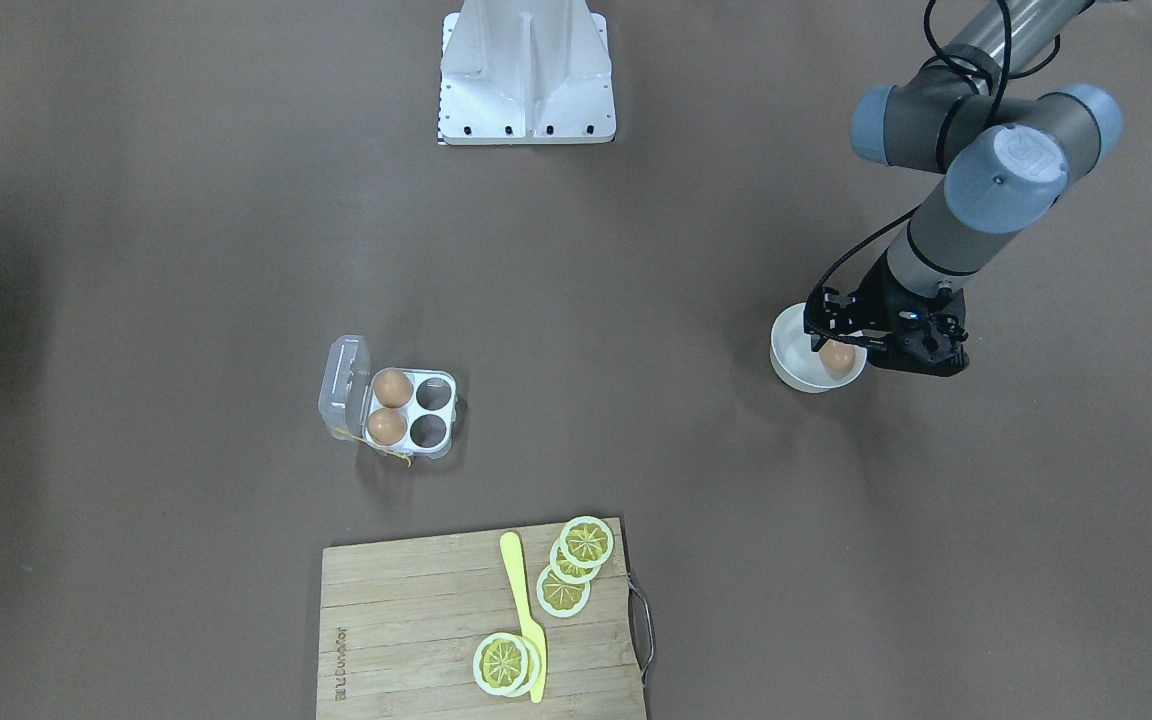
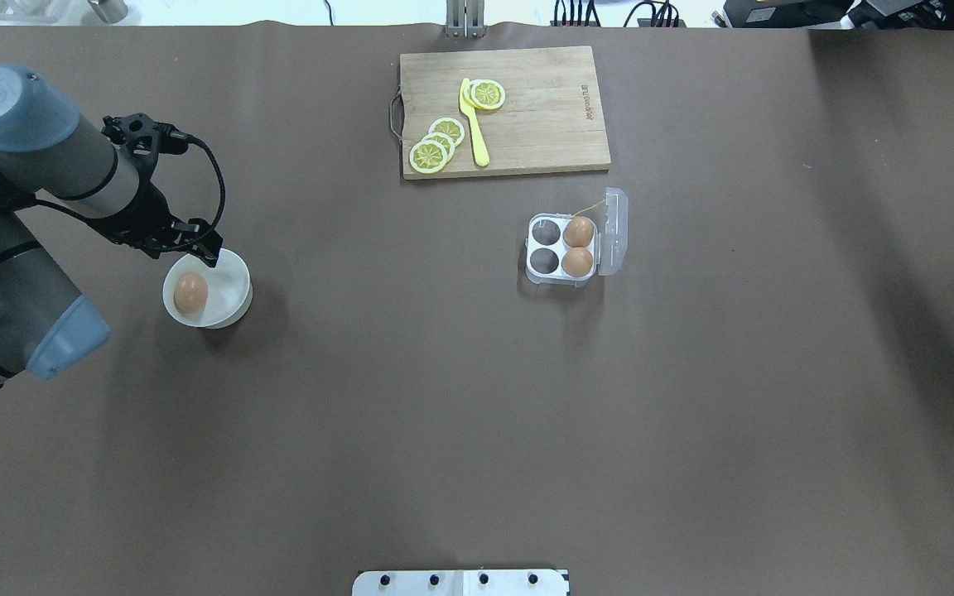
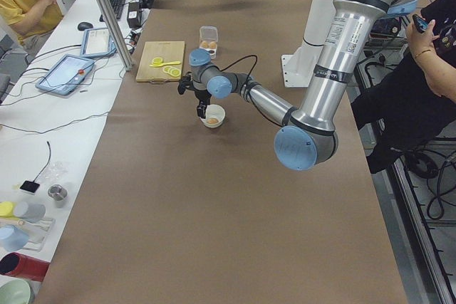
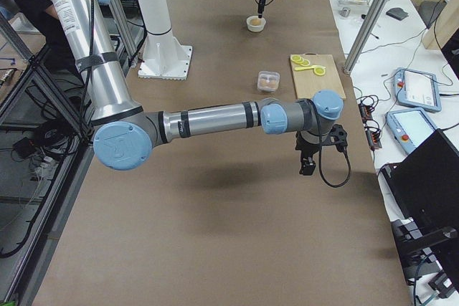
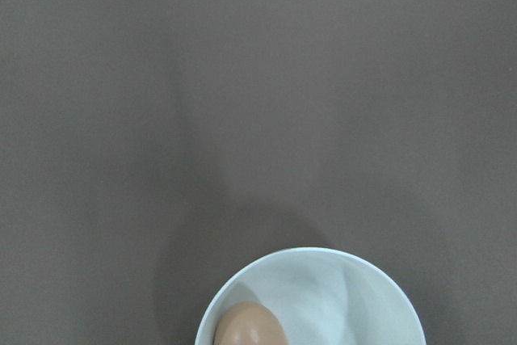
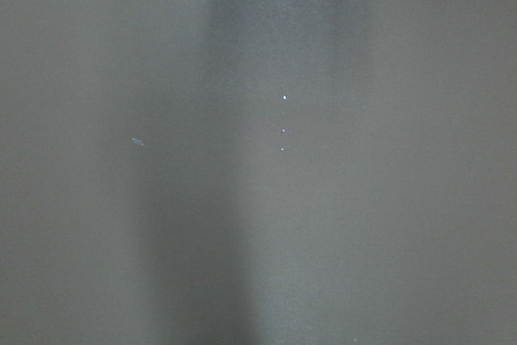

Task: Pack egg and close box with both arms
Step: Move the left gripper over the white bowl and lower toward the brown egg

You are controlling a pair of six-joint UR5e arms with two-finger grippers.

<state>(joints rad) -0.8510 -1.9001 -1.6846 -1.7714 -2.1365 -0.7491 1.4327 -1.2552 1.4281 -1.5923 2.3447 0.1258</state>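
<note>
— Where's the egg [image 2: 190,292]?
— In the bowl [image 2: 233,277], close at 6 o'clock from your left gripper [image 2: 204,252], lying 12-to-6. Its jaws hold nothing; how wide, can't tell. The box [image 2: 558,247] sits at 3 o'clock. Your right gripper [image 4: 307,170]: empty; how wide, can't tell.

Our left arm [image 1: 976,220] bends downward, the left claw [image 1: 841,338] pointing straight down; our right arm [image 4: 215,117] stretches out level, the right claw [image 4: 307,168] hanging above the worktop [image 4: 215,213]
</note>
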